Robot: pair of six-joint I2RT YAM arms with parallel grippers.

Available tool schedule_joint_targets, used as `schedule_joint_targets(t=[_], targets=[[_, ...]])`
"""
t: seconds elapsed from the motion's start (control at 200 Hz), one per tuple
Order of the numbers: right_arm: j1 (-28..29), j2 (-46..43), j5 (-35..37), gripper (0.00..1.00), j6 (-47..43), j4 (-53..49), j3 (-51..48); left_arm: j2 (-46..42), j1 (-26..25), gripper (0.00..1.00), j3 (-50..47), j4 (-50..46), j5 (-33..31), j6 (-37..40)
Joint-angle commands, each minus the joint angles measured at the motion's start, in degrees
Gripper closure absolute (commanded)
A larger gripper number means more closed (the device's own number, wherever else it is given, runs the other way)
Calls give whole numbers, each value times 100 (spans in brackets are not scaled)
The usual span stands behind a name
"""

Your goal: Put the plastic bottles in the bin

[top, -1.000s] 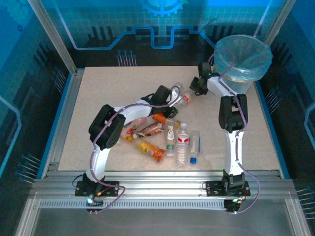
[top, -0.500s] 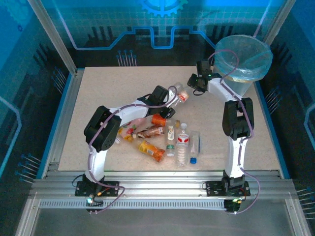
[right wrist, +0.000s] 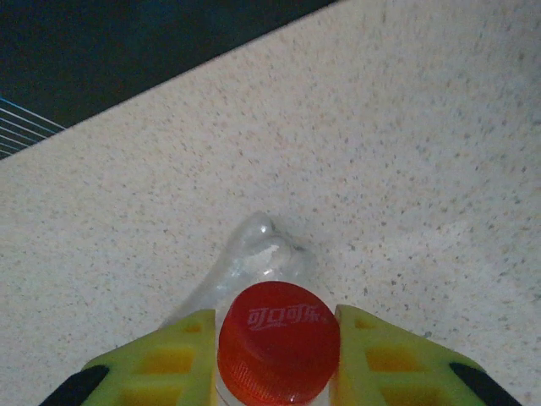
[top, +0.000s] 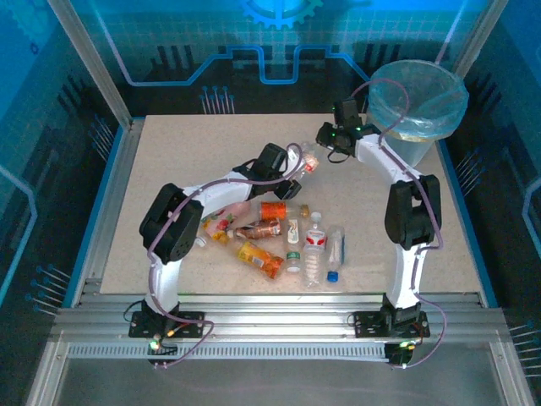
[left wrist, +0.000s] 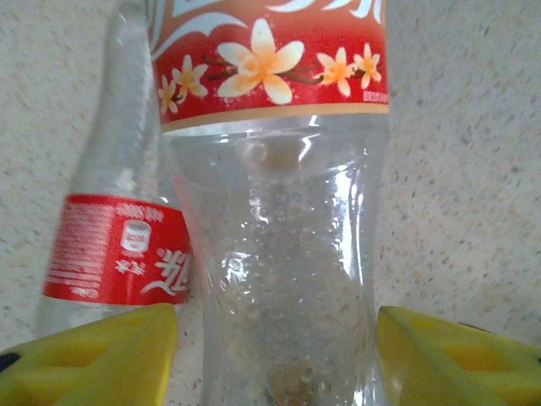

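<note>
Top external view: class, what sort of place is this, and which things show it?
Probably a robot lab test cell: an aluminium frame with blue panels encloses a speckled table, the left arm and right arm are bolted at its near edge, with bottles and a lined bin staged.

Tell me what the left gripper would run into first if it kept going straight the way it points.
The left gripper would first meet the clear flower-label bottle standing between its fingers. A second, red-labelled bottle sits left of that line, depth unclear.
</note>
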Motion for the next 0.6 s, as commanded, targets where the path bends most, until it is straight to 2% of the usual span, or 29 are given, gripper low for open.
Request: schedule_joint_targets(t=[0.0,0.17,0.355,0.465,0.59], targets=[[127,-412,361,100,-409,-134,283,-601,56,31,216,116,-105,-87],[260,-558,922,100,-1136,-401,1155,-1214,59,26,401,-57,-154,-207],[501,-704,1730,100,-2243,-391,2246,-1650,19,25,627,-89,-79,-681],[690,-712,2538,100,-3277,-32,2761,-1607,4,25,998,-221,183,-1114],[774,-692,3378,100,-4548,883,2936,-1320,3,25,1503,-411,641,-1467]])
